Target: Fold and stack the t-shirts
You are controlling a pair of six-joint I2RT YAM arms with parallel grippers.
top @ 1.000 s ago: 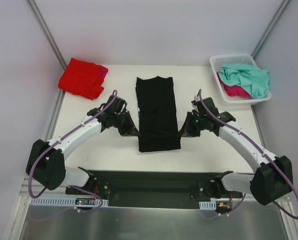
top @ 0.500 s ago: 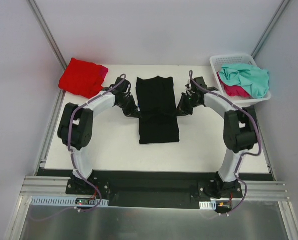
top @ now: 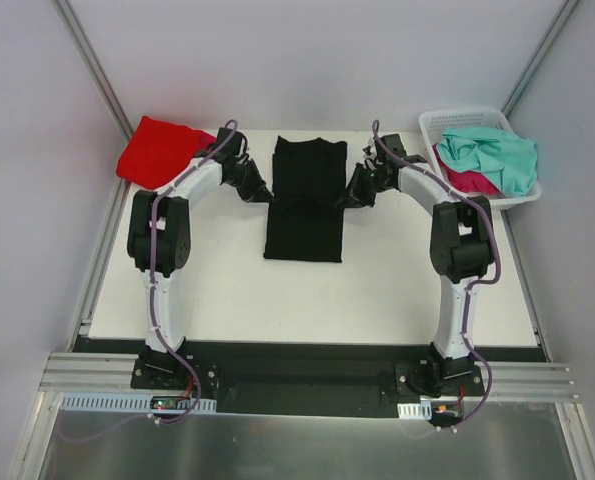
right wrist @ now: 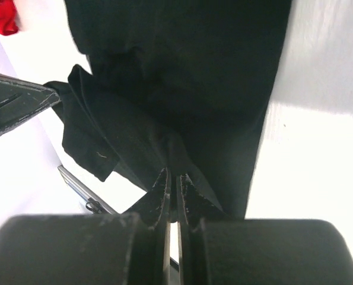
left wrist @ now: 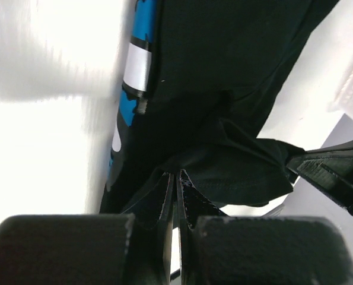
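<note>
The black t-shirt (top: 305, 205) lies as a long folded strip at the back middle of the table. My left gripper (top: 261, 191) is shut on its left edge and my right gripper (top: 353, 194) on its right edge. Each wrist view shows black cloth pinched between the closed tips, for the left gripper (left wrist: 176, 174) and the right gripper (right wrist: 173, 172), with the held edge raised off the table. A red t-shirt (top: 157, 150) lies folded at the back left. A teal-mint t-shirt (top: 492, 155) and a magenta-pink t-shirt (top: 469, 182) sit crumpled in the basket.
The white lattice basket (top: 432, 127) stands at the back right corner, close to my right arm. The table's white surface (top: 307, 300) stretches between the shirt and the arm bases. Grey walls close in the back and sides.
Both grippers have moved from the near end of the black t-shirt toward the far side, carrying its pinched edges with them. The strip now looks shorter and sits farther back.
</note>
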